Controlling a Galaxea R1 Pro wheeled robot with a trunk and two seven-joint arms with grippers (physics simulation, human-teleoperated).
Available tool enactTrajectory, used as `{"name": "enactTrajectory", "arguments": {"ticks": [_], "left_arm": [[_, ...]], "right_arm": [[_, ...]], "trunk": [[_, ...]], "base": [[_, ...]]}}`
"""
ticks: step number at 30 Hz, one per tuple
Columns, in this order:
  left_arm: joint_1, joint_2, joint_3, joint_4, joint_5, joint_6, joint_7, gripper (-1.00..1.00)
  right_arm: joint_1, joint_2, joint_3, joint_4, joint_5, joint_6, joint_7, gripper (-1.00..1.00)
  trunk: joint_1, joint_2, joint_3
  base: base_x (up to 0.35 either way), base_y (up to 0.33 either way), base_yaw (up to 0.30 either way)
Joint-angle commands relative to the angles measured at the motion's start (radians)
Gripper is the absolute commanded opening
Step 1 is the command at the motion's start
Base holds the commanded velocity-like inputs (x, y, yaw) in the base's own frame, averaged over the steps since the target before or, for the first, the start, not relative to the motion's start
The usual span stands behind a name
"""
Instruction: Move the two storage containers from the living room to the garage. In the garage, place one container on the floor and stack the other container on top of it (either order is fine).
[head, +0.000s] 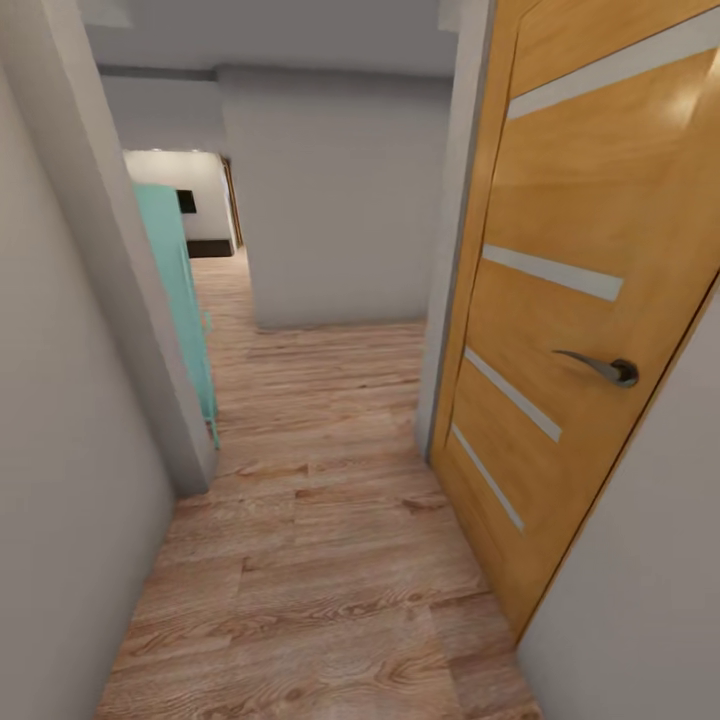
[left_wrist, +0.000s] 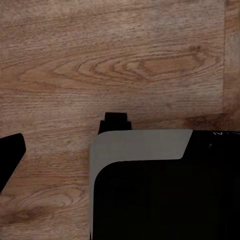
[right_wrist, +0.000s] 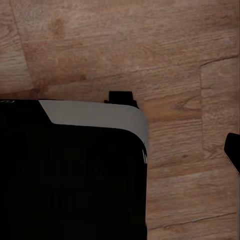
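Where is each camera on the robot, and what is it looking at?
Head view: sits on the robot's head, facing forward and down a hallway: wood floor, wooden door, teal cabinet.
Left wrist view: sits on the left arm, facing down at the floor; the robot's black-and-grey base shows.
Right wrist view: sits on the right arm, facing down; the base shows.
Shared: all see wood planks.

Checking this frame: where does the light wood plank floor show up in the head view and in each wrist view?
Head view: wood plank floor runs up the hallway between the grey wall and the wooden door.
Left wrist view: planks beyond the robot's black-and-grey base.
Right wrist view: planks beyond the base.
Shared landmark: the floor itself.
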Motion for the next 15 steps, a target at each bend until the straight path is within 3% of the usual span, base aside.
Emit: {"name": "enactTrajectory", "arguments": {"ticks": [1, 15], "left_arm": [[-0.001, 0.0, -0.002, -0.001, 0.007, 0.004, -0.004, 1.0], [0.0, 0.0, -0.002, -0.001, 0.007, 0.004, -0.004, 1.0]], "right_arm": [[-0.001, 0.001, 0.008, 0.003, -0.007, -0.004, 0.0, 1.0], [-0.001, 0.004, 0.008, 0.003, -0.007, -0.003, 0.0, 1.0]], "trunk": [[0.0, 0.0, -0.001], [0.0, 0.0, -0.001]], "base": [[0.268, 0.0, 0.0], [0.264, 0.0, 0.008]]}}
